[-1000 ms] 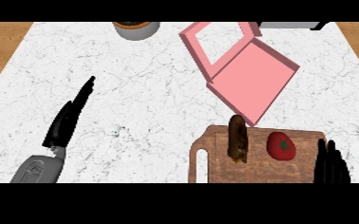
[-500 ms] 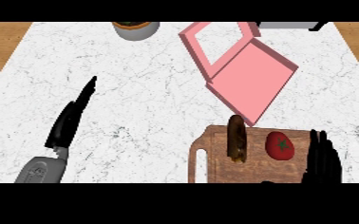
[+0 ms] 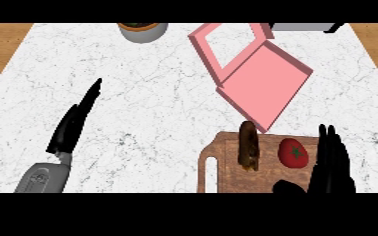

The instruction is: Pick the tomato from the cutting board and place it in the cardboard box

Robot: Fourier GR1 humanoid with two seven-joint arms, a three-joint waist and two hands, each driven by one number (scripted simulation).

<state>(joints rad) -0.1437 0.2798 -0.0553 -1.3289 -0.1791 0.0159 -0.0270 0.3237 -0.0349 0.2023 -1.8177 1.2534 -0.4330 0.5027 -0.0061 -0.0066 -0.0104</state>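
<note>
Right hand [image 3: 330, 166] moved up over the cutting board [image 3: 221, 175] since a moment ago, fingers [image 3: 325, 145] straight and apart, holding nothing. Tomato [image 3: 293, 152] just left of them, ungrasped. Cardboard box [image 3: 251, 72] beyond. Grasp looks imminent.

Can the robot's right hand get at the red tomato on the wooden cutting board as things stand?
Probably yes. The right hand is open beside the red tomato on the wooden cutting board, with nothing between them; the brown oblong item lies on the tomato's far side.
</note>
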